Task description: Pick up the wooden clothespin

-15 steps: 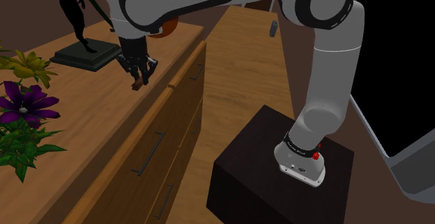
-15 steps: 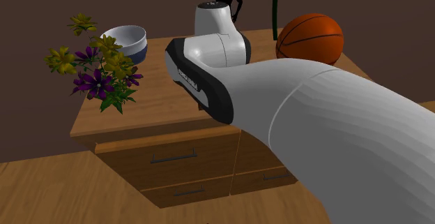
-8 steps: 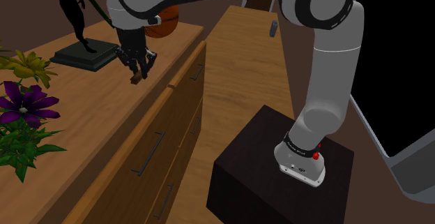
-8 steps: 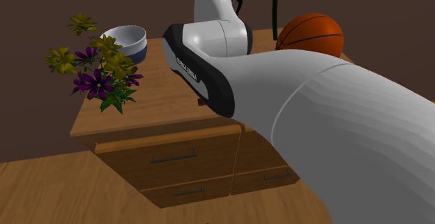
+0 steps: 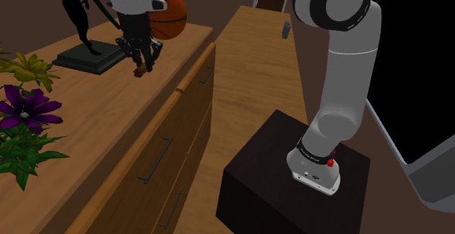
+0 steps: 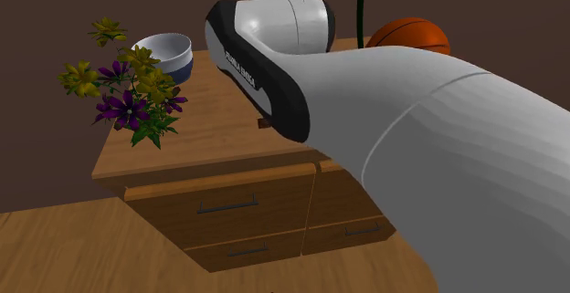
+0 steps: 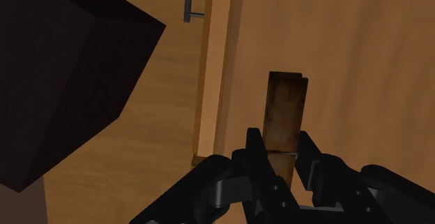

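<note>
The gripper [image 7: 281, 158] is closed on one end of the wooden clothespin [image 7: 284, 111], probably because its narrow sides fit well between the two fingers. The rest of the pin sticks out beyond the fingertips, and it seems to hang just above the dresser top [image 5: 109, 108].

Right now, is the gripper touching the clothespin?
Touching. In the wrist view the gripper clasps the brown clothespin between both fingers.
</note>
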You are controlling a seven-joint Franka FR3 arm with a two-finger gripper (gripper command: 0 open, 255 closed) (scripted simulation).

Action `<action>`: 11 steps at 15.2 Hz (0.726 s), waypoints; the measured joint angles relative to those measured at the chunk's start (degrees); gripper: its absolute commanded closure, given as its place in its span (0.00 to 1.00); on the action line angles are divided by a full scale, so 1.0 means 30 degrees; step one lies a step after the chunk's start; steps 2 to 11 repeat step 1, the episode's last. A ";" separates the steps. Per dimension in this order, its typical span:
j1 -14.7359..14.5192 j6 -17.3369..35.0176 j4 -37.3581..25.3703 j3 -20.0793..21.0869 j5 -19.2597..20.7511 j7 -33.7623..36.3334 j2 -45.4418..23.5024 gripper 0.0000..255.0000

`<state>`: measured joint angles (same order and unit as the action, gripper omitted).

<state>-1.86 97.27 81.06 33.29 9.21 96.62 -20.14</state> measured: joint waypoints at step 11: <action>-0.0024 -0.0194 -0.0221 0.0000 0.0011 -0.0010 -0.0030 1.00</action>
